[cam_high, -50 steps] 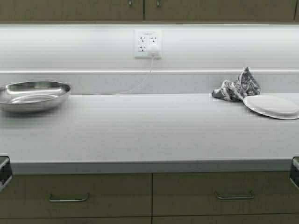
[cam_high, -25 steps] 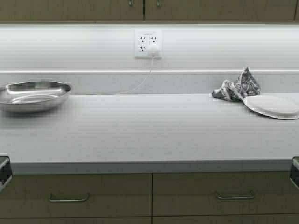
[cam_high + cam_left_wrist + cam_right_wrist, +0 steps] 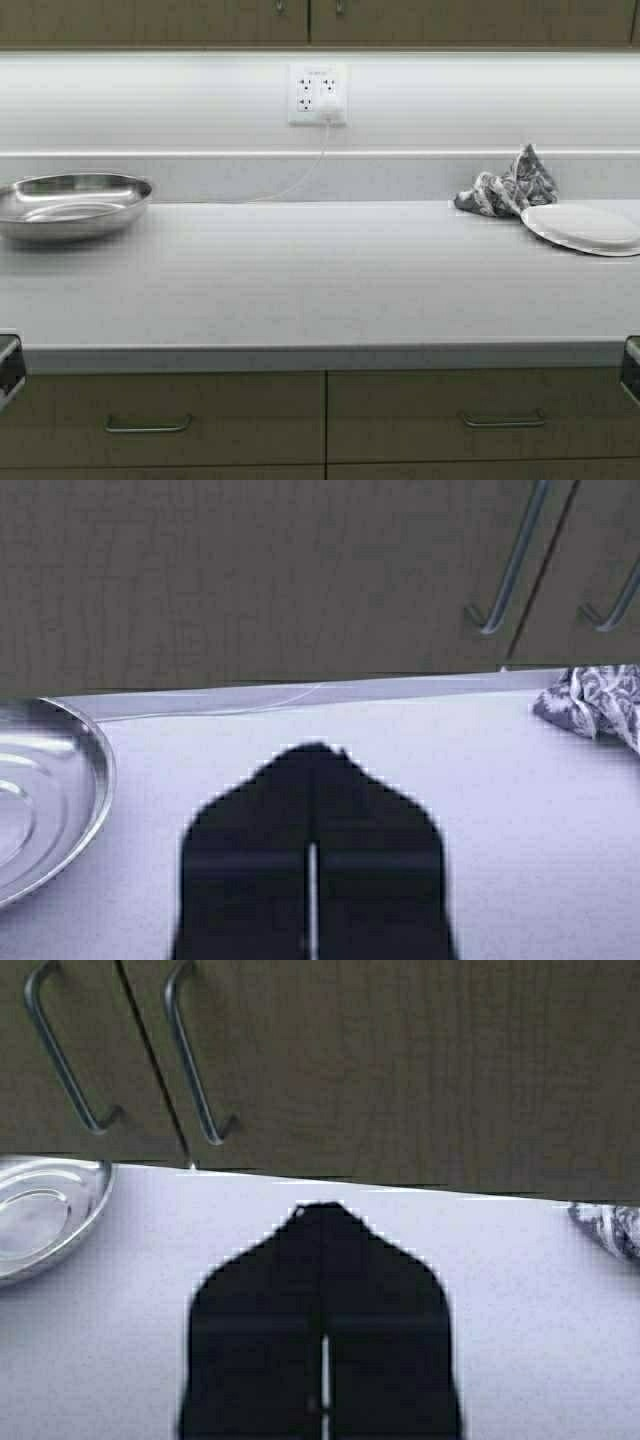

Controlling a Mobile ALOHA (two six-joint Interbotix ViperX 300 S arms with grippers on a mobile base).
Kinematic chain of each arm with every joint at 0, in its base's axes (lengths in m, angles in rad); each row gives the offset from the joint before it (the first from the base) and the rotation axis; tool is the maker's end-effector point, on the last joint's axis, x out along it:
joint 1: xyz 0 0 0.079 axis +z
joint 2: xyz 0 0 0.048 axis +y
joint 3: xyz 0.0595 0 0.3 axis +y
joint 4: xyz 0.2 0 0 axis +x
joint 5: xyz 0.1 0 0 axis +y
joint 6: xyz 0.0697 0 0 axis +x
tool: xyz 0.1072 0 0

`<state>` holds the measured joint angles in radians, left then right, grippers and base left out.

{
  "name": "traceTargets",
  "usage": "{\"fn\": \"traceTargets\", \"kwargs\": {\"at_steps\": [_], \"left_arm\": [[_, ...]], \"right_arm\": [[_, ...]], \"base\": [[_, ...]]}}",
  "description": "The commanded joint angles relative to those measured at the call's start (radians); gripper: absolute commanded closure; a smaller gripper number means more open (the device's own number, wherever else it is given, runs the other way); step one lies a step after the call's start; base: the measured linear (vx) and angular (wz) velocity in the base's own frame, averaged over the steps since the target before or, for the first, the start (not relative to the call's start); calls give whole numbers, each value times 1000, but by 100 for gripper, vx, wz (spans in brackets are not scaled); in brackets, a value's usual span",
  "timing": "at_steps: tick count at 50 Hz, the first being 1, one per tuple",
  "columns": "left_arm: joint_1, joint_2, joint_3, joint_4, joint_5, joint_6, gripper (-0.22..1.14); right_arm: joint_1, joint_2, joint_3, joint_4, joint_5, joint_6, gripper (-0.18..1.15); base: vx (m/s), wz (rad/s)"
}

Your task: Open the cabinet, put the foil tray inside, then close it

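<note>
Cabinet (image 3: 320, 20) doors overhead are closed, their slim handles (image 3: 195, 1070) upright beside the centre seam; best gripped mid-bar, stiff and probably slippery. Foil tray not visible in any view, so its heading and long axis are unknown; judged light, easily dented. Left gripper (image 3: 312, 855) and right gripper (image 3: 322, 1335) parked low, jaws together.

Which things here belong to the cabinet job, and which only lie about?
Job: cabinet, doors shut; left gripper and right gripper, both shut. No foil tray in view.
Lying about: steel bowl, white plate, patterned cloth.
</note>
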<state>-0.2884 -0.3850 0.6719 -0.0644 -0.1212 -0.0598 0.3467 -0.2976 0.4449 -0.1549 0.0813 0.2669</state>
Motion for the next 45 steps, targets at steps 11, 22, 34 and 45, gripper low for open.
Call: {"fn": "traceTargets", "kwargs": {"at_steps": [11, 22, 34, 45], "left_arm": [[-2, -9, -9, 0, -8, -2, 86], [-2, -9, -5, 0, -6, -5, 86], [-2, -9, 6, 0, -8, -6, 86], [-2, -9, 8, 0, -8, -3, 86]], "right_arm": [[2, -14, -11, -2, -6, -3, 90], [0, -14, -3, -2, -5, -3, 90], [0, -14, 2, -2, -6, -3, 90], [2, -14, 6, -2, -6, -2, 90]], "base": [[0, 0], [0, 0], [0, 0], [0, 0]]}}
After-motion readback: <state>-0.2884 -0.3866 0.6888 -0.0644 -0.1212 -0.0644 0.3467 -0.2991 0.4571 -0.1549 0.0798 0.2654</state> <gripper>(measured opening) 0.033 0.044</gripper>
